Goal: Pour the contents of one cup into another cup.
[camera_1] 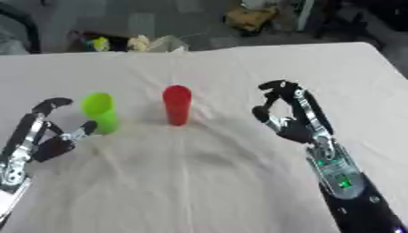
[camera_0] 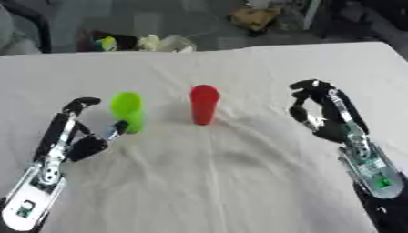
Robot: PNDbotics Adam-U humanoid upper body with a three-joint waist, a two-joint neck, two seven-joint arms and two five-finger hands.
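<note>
Standing upright a little above the middle of the frame, a tall red plastic cup (camera_0: 204,104) and a similarly tall bright green plastic cup (camera_0: 127,111) are near each other on the white cloth-covered surface (camera_0: 223,182), the green one to the left of the red one. The left hand (camera_0: 84,136) comes in from the lower left of the frame; its fingers (camera_0: 79,105) and thumb are spread apart, with the thumb tip just beside the green cup at its lower part, while the upper fingers stay apart from the cup. I cannot tell if the thumb really touches it. The right hand (camera_1: 288,119) shows at the right of the frame, well apart from the red cup, its fingers curved inward but holding nothing. The cloth has soft wrinkles below the cups.
</note>
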